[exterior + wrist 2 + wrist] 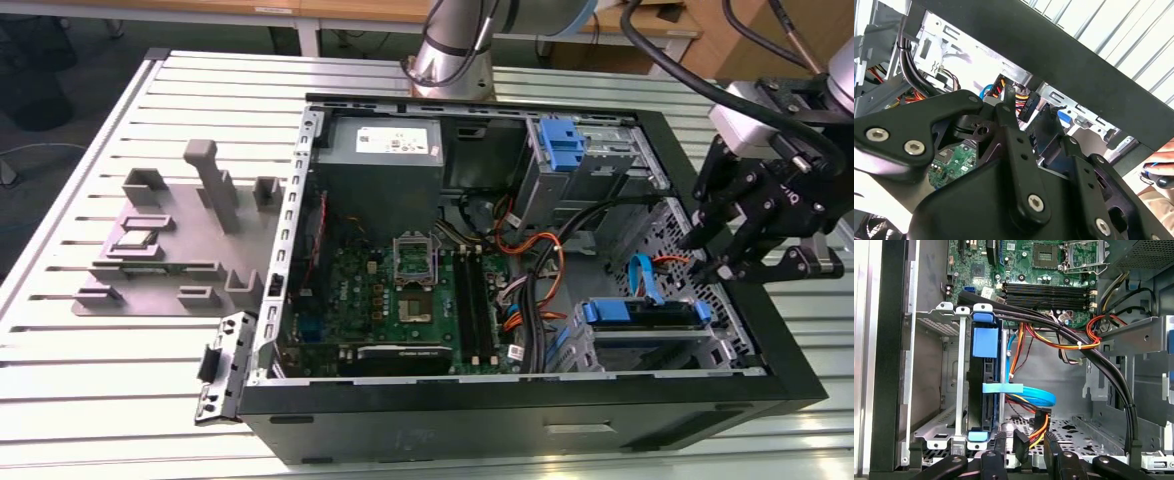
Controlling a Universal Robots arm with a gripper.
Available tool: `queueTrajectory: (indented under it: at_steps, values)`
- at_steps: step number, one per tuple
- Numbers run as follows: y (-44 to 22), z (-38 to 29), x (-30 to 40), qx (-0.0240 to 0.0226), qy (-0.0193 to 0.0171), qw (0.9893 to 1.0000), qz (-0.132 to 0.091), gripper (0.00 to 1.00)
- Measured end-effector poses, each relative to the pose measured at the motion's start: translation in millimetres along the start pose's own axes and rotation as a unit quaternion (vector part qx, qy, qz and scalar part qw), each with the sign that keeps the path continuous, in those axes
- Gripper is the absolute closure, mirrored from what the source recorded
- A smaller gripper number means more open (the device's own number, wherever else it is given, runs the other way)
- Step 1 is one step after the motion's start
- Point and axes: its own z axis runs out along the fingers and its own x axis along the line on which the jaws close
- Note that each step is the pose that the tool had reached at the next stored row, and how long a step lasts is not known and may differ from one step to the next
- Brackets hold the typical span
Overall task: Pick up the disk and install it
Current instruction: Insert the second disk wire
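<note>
The disk (642, 312) sits edge-up in the grey metal cage at the case's front corner, on the exterior view's right. Its blue carrier frame shows along the top. The first wrist view has the disk (985, 347) standing in the cage slot between metal rails, with a light blue cable crossing in front of it. My gripper (711, 258) hangs over the case's right wall, just beside that cage and apart from the disk. In the first wrist view my gripper (1024, 452) is open, its black fingers (999, 452) holding nothing, and a black wired connector lies behind the gap.
A tall blue bracket with grey cage (562, 150) stands at the case's back right. Bundled black and orange cables (1089, 347) cross the bay. Grey fixtures (174, 230) sit on the slatted table at the exterior view's left. A person's hand (1160, 172) shows beyond the case wall.
</note>
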Motion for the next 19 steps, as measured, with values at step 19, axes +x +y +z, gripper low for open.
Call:
queueTrajectory:
  at_steps: [19]
  values:
    - [0.3,0.1,0.0,0.0001,-0.0001,1.0000,0.000,0.83]
